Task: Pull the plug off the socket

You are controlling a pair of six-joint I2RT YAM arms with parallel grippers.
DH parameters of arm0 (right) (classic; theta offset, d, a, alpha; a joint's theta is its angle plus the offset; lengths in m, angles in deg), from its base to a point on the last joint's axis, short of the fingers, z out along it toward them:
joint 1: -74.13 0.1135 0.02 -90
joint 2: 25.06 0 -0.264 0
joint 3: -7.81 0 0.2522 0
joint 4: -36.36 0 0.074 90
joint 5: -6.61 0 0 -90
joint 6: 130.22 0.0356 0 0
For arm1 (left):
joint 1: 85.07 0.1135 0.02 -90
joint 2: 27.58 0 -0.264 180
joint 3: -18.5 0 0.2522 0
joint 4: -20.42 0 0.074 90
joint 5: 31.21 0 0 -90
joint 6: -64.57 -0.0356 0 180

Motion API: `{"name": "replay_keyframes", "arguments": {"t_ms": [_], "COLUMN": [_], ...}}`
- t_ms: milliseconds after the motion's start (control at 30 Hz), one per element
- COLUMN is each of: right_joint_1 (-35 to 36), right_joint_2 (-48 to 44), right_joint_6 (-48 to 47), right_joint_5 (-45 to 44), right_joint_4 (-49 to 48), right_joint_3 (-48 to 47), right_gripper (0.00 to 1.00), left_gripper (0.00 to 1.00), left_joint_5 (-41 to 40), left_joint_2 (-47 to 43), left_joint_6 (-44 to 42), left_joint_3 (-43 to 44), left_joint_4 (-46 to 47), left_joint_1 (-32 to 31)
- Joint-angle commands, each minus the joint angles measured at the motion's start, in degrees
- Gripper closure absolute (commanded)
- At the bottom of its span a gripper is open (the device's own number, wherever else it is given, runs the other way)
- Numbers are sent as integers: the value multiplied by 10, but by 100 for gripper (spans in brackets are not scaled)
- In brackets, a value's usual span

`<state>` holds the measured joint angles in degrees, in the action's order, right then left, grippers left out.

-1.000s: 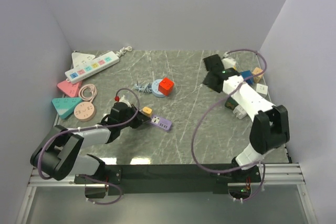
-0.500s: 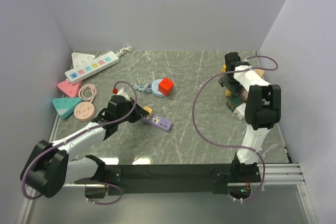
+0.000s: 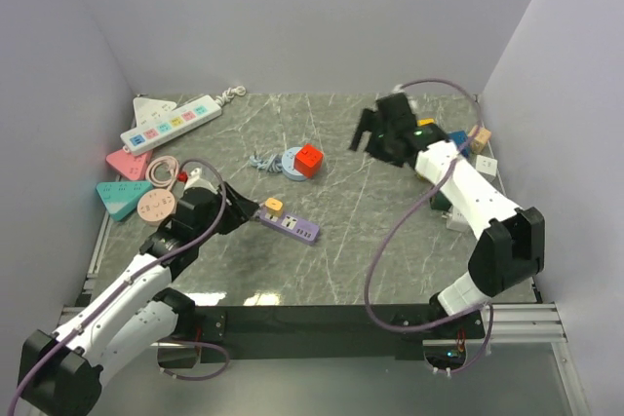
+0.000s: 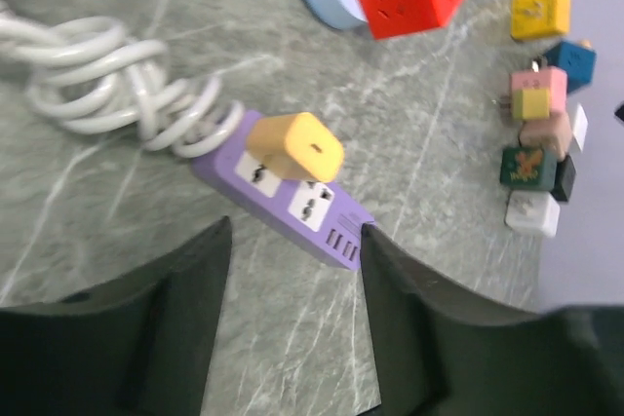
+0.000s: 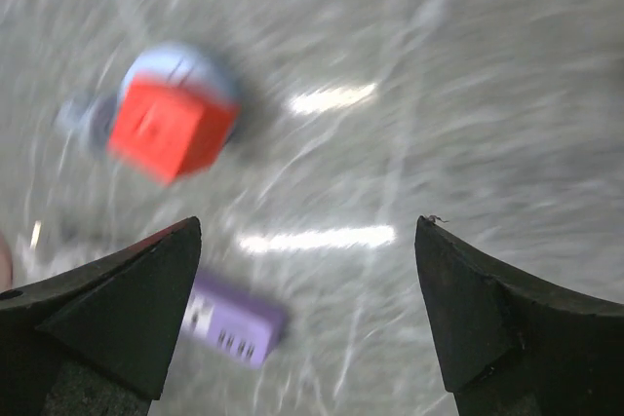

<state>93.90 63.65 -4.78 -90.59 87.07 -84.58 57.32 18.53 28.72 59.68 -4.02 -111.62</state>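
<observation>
- The left claw (image 4: pixel 292 241) stands with its jaws parted and grips nothing. Seen from its wrist, its two black fingers (image 4: pixel 180 323) frame the near end of the socket (image 4: pixel 327 226), and I cannot tell whether either one touches it.
- The socket, a short lilac strip, lies flat and slanted on the grey marbled table (image 3: pixel 351 250), a little left of the middle, just beyond the left claw's tips.
- The plug (image 4: pixel 293 146), a stubby yellow block, sits seated in the white outlet face nearest the cord end, not yet pulled out.
- The socket's pale cord (image 4: pixel 107 85) lies in a loose tangle on the table, running off the end of the strip where the plug sits.
- The right claw (image 3: pixel 372 141) hangs in the air over the far right part of the table, jaws spread wide and empty, well apart from the socket.
- Its wrist view is smeared with blur, though the lilac strip shows below, near its left finger.
- A red cube (image 3: pixel 309 159) rests against a pale blue disc (image 3: pixel 289 157) beyond the socket, near the middle of the table.
- A long white strip (image 3: pixel 168 122) with coloured buttons lies in the far left corner.
- Small coloured adapters (image 4: pixel 539 12) cluster along the right edge of the table.
</observation>
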Motion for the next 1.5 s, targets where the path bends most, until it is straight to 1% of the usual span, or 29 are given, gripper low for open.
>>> {"name": "replay_keyframes", "arguments": {"t_ms": [0,33,67,100,133,167,200,233,300,433,533,633,733,833,867,967,1100,1167,1233,1300,1400,1467], "right_joint_1": [102,122,146,182,201,216,244,254,268,302,329,340,343,345,344,345,344,345,343,343,344,344], "right_joint_2": [19,29,48,60,73,99,113,140,166,212,255,277,284,290,290,291,307,315,308,309,339,355], "right_joint_6": [-11,-6,-6,-15,-24,-34,-51,-57,-70,-96,-127,-163,-195,-223,-228,-259,-309,-323,-332,-338,-336,-332], "right_joint_5": [25,21,18,16,17,14,13,14,22,23,0,8,23,17,15,24,39,55,70,94,94,95], "right_joint_4": [10,8,6,5,1,1,2,8,13,25,33,23,9,6,5,-15,-18,-15,-37,-44,-17,-9], "right_joint_3": [1,-11,-19,-27,-50,-63,-77,-103,-139,-183,-217,-231,-224,-216,-212,-191,-198,-202,-191,-199,-248,-256], "right_gripper": [4,4,4,4,4,4,4,3,3,2,2,2,4,18,27,33,35,33,31,32,41,60], "left_gripper": [45,51,64,71,76,84,87,92,95,96,97,98,98,99,99,99,99,99,99,99,99,99], "left_joint_5": [-38,-33,-29,-24,-20,-13,-9,-5,3,9,9,20,24,21,20,19,21,23,24,25,28,31], "left_joint_2": [-15,-15,-15,-15,-15,-15,-15,-15,-13,-13,-13,-13,-14,-16,-19,-24,-28,-30,-33,-37,-40,-37], "left_joint_6": [9,11,12,15,16,17,20,21,24,28,32,37,41,44,44,46,52,55,61,66,69,70], "left_joint_3": [-9,-14,-18,-20,-26,-30,-33,-39,-45,-61,-72,-81,-87,-88,-88,-90,-97,-99,-105,-112,-116,-117], "left_joint_4": [-55,-55,-52,-46,-43,-39,-36,-28,-24,-15,-7,2,7,5,4,3,8,12,15,21,29,35], "left_joint_1": [11,15,16,17,18,18,18,18,18,20,20,20,20,20,20,20,20,20,20,20,20,20]}}
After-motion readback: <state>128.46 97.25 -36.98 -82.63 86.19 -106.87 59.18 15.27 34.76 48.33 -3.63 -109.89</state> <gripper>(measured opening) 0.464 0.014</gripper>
